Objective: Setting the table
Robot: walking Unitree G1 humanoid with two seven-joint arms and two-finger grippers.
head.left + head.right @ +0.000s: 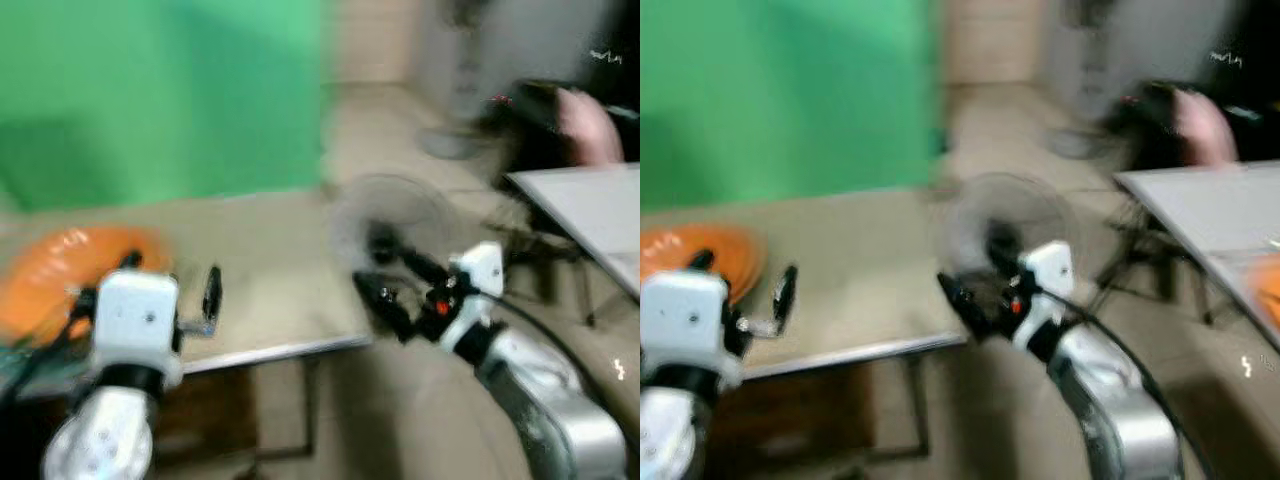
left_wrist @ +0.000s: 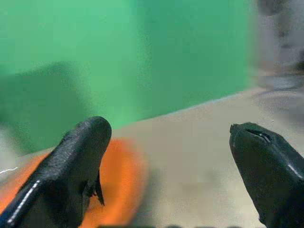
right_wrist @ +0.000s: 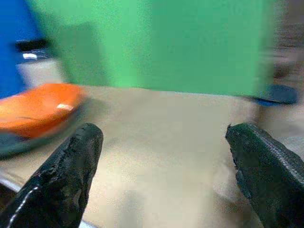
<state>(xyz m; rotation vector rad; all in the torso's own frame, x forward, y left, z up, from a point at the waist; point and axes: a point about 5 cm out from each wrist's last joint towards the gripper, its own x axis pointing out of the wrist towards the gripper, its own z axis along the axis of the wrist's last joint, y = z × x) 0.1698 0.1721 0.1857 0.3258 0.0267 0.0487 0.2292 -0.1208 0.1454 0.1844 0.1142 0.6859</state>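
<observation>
The views are blurred. An orange plate lies at the left end of a beige table in front of a green wall, with the left gripper held above the table beside the plate, fingers spread wide and empty. The right gripper hovers off the table's right edge near a floor fan, fingers likewise apart and holding nothing; a second white table stands to the right

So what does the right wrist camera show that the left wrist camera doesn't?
The right wrist view alone has a blue panel at the edge behind the green backdrop, and a dark blue round thing on the floor beyond the table. Both wrist views have a blurred grey area past the backdrop. Both share the green backdrop, the tan tabletop, the orange plate and two open black fingers.
</observation>
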